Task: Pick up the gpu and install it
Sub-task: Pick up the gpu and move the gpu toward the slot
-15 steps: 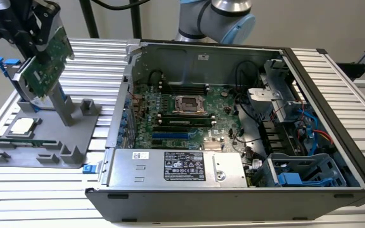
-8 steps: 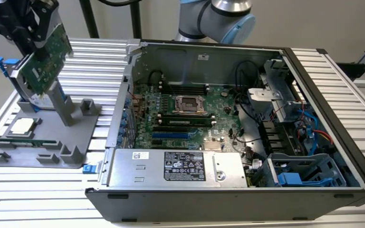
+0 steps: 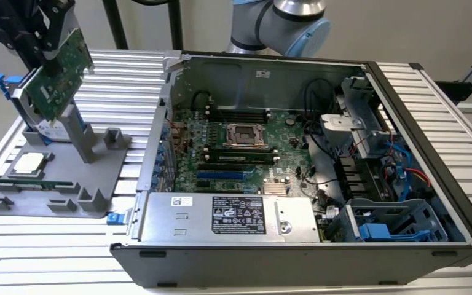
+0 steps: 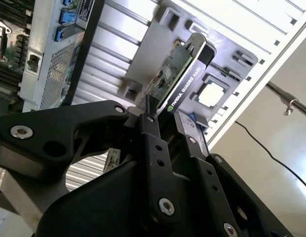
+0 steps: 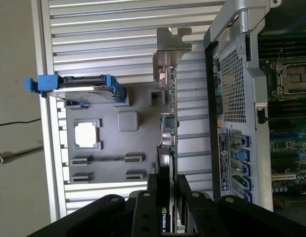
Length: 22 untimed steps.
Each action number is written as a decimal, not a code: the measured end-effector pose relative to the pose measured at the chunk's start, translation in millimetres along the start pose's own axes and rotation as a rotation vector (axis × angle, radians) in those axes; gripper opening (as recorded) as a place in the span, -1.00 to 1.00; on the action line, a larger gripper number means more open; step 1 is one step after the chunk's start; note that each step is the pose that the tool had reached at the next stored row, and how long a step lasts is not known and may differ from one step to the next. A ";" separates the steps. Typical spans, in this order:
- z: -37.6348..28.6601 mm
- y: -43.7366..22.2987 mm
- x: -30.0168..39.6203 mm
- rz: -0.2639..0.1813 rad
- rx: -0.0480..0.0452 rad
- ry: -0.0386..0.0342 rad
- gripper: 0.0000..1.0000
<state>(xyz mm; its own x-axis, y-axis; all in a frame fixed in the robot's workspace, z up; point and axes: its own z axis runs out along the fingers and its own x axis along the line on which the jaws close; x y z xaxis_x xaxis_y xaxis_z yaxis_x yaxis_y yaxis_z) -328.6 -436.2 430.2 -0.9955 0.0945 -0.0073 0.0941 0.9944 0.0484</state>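
One gpu (image 3: 59, 77), pinched by the hand (image 4: 161, 112), seemingly clear above one grey tray (image 3: 62, 175).

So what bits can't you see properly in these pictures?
- Black metal gripper: cut off by the exterior view's top edge.
- Flat green gpu card it clamps: black cooler side faces away in the exterior view; edge-on in the first wrist view.
- Silver hard drive with blue rails: partly behind the gpu in the exterior view.
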 end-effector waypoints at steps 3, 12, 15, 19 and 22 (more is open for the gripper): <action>-0.2 0.0 -0.2 0.000 0.0002 0.0002 -1.00; 0.0 0.5 -5.2 0.000 0.0000 0.0000 -1.00; 0.0 0.7 -7.2 0.000 0.0000 0.0000 -1.00; 0.0 1.0 -10.4 0.000 0.0001 0.0001 -1.00; 0.1 1.2 -12.7 0.000 0.0000 0.0000 -1.00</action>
<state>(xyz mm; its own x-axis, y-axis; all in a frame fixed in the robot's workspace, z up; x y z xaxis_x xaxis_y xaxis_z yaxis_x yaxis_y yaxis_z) -315.8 -436.2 430.2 -0.9955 0.0945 -0.0073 0.0940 0.9944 0.0485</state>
